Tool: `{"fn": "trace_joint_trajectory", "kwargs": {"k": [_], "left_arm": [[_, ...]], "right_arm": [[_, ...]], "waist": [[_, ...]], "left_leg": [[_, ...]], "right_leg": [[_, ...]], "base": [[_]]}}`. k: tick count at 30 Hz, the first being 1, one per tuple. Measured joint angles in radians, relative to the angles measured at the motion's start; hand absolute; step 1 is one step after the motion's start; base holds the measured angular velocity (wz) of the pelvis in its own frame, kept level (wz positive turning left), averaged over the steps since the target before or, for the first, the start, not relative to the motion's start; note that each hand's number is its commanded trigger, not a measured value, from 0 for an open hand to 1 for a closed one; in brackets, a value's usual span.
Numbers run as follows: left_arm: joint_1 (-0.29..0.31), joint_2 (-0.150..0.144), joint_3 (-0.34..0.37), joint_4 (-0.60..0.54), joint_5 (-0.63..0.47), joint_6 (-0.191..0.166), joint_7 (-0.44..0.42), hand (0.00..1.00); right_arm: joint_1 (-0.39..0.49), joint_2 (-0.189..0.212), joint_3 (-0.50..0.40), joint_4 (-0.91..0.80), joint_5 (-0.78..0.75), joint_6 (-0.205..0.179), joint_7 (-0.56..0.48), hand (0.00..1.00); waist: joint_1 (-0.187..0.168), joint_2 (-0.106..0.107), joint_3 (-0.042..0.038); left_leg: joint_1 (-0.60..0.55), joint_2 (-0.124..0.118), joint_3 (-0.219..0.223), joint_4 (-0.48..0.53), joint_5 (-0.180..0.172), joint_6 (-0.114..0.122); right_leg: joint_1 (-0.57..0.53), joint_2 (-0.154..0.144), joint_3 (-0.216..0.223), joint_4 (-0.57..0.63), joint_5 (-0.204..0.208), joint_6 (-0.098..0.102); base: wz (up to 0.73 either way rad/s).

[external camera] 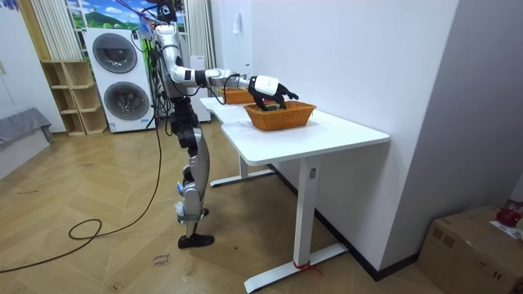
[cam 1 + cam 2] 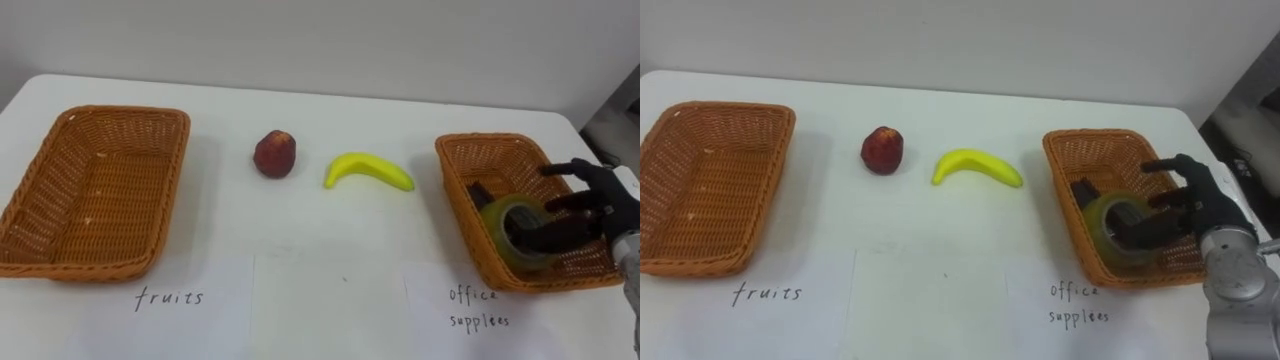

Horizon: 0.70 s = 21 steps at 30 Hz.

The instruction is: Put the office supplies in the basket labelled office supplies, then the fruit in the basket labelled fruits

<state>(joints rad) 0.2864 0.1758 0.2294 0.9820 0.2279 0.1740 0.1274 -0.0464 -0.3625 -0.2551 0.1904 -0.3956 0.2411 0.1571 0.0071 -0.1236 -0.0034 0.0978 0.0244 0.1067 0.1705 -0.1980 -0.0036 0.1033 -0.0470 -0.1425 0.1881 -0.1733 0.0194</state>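
Note:
A red apple (image 2: 274, 154) and a yellow banana (image 2: 367, 170) lie on the white table (image 2: 330, 240) between two wicker baskets. The fruits basket (image 2: 125, 112) at the left holds nothing. In the office supplies basket (image 2: 490, 140) at the right, a yellowish tape roll (image 2: 503, 222) stands tilted beside a small dark item (image 2: 480, 192). My right hand (image 2: 595, 205) is over that basket. Its thumb reaches into the roll's hole and its fingers are spread straight above the roll. In the room view I stand at the table's long side, right hand (image 1: 270, 86) stretched over the basket (image 1: 282, 114).
Paper labels lie at the table's front edge: "fruits" (image 2: 170, 297) before the left basket, "office supplies" (image 2: 478, 305) before the right one. A wall runs along the table's far edge. Washing machines (image 1: 122, 77) stand behind me.

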Motion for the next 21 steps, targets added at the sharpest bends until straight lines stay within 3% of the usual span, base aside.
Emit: {"fn": "trace_joint_trajectory", "kwargs": {"k": [21], "left_arm": [[-0.01, 0.0, -0.006, 0.06, 0.001, -0.002, -0.001, 0.0]], "right_arm": [[-0.014, 0.0, 0.0, -0.011, 0.006, -0.003, -0.004, 0.0]], "waist": [[0.001, -0.01, 0.0098]], "left_leg": [[-0.002, 0.0, 0.0, 0.0, 0.0, 0.0]], "right_leg": [[-0.001, 0.0, -0.001, 0.0, 0.0, 0.0]], "base": [[0.0]]}}
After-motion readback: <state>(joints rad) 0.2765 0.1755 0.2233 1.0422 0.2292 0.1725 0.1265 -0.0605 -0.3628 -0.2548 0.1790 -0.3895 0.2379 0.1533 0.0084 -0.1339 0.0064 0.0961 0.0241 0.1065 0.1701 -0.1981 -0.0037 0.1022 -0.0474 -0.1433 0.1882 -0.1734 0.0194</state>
